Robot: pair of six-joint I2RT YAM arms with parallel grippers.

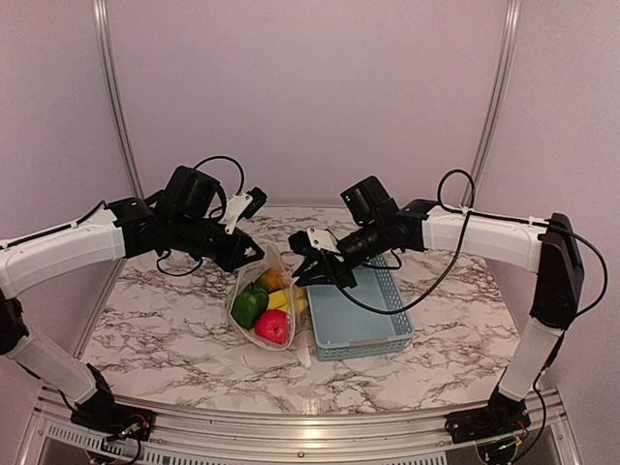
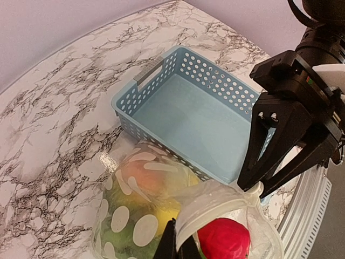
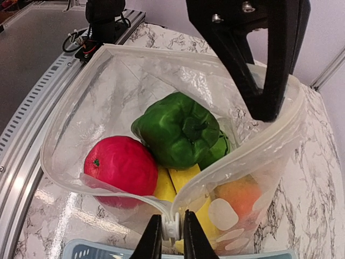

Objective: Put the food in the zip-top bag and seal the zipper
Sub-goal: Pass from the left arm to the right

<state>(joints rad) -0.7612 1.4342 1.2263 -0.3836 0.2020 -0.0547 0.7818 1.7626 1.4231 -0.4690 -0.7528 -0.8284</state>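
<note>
The zip-top bag (image 1: 276, 263) lies on the marble table beside the basket, its mouth held apart. Inside it is the food: a green pepper (image 3: 178, 129), a pinkish-red apple (image 3: 121, 164), an orange (image 3: 240, 197) and a yellow banana (image 3: 183, 181). My left gripper (image 2: 178, 243) is shut on the zipper (image 2: 215, 208) at the mouth's left end. My right gripper (image 3: 172, 229) is shut on the zipper's other end, at the bag's corner by the basket. In the top view the left gripper (image 1: 257, 254) and right gripper (image 1: 302, 279) face each other across the bag.
The light-blue slotted basket (image 1: 360, 312) stands with nothing in it, directly right of the bag and touching it. The table's metal front rail (image 3: 32, 135) runs to the left of the bag in the right wrist view. Lilac walls surround the table.
</note>
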